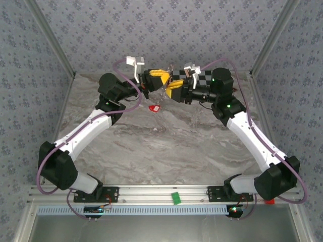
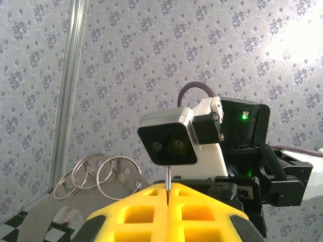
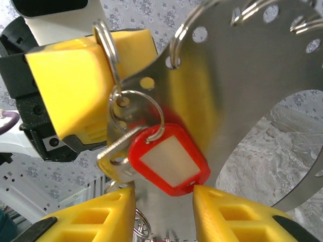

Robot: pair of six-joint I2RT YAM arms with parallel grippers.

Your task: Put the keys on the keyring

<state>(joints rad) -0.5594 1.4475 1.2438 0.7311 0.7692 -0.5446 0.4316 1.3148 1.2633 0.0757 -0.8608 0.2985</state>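
Blue-grey wallpaper with a small floral repeat; grey-and-white veined marble tabletop. The oblong plastic key tag is red with a whitish window. Its small flat metal key and the perforated metal plate are silver. The right gripper has yellow moulded fingers, and the round rubber cable is purple.

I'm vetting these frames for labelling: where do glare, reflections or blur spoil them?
Left wrist: glare bleaches the wallpaper at top right, while the rings look crisp. Right wrist: the metal plate mirrors yellow beside the red key tag, and the background marble is soft. Top external: even light, no glare, but the tag is tiny.
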